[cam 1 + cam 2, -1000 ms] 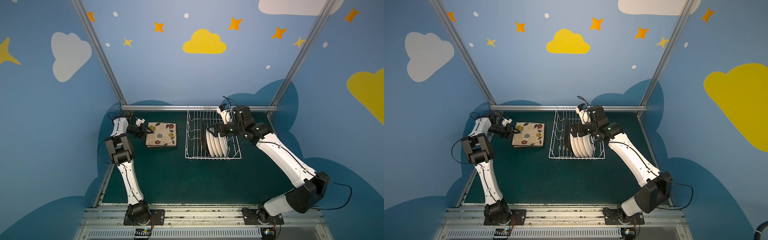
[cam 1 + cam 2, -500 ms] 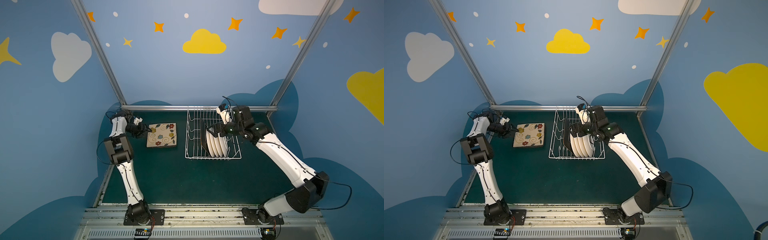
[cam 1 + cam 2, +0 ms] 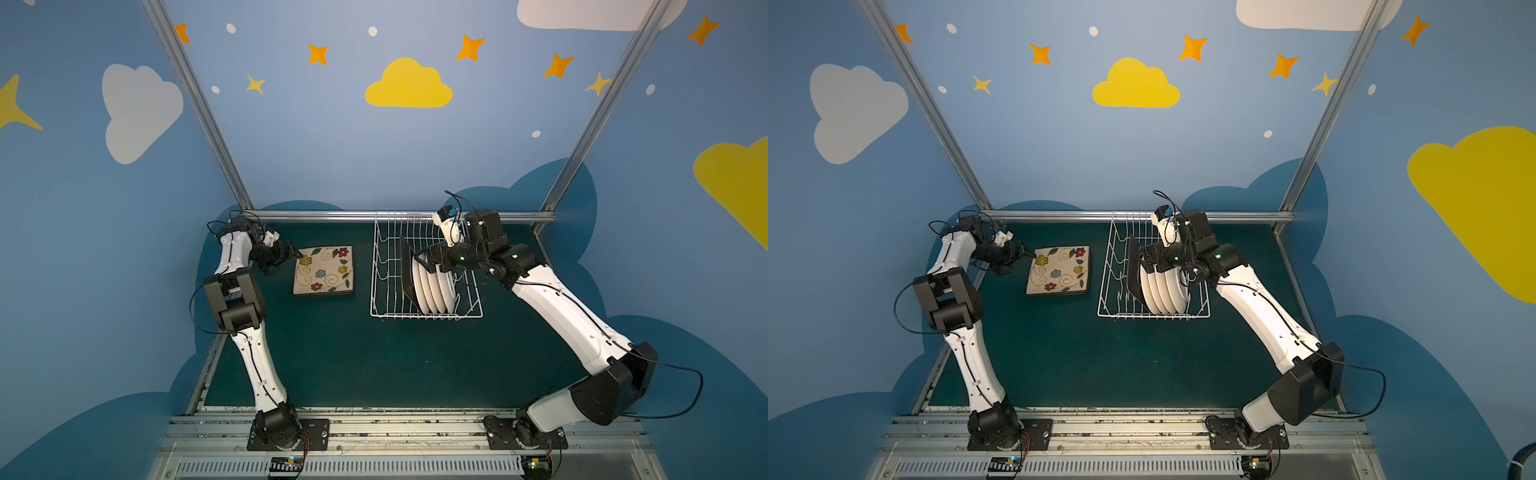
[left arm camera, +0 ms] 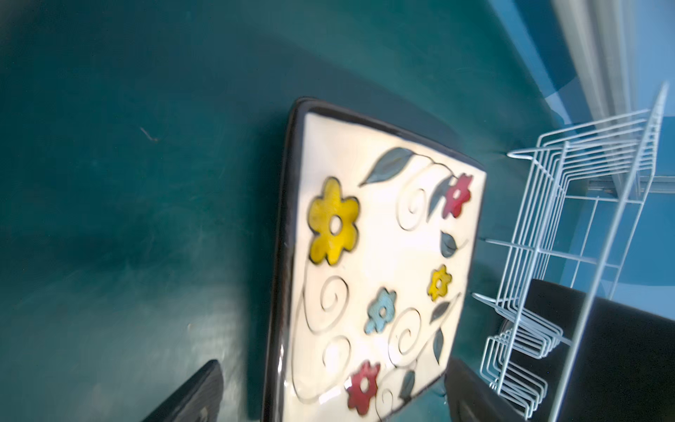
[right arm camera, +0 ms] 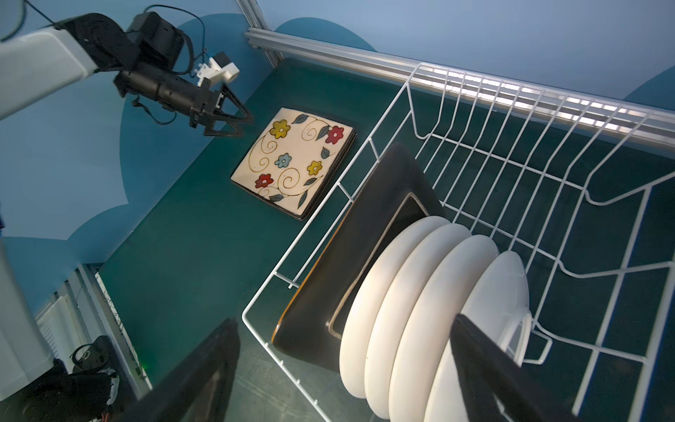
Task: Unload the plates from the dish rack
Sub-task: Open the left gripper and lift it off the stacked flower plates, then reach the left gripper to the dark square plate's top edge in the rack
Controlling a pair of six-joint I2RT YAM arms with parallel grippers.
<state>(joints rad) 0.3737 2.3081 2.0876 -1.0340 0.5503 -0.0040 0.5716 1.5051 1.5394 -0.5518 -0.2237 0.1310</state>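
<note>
my left claw (image 3: 293, 254) spread, just off flat square stack (image 3: 323, 270) beside rack (image 3: 384, 293) | my right claw (image 3: 420, 262) spread over racked plates | I'd straddle only the black plate (image 3: 406, 272), pinch its rim, lift straight, spare the round plates (image 3: 435, 286)

i work over a dark green mat (image 3: 374, 365), flat and matte. blue walls (image 3: 332, 166) close it in on three sides, painted with a yellow cloud (image 3: 408, 85), a white cloud (image 3: 137, 110) and orange stars (image 3: 470, 47). aluminium posts (image 3: 200, 108) rise from the back corners, joined by a rail (image 3: 316, 215) along the mat's far edge. a slotted metal strip (image 3: 395, 467) runs along the near edge.
</note>
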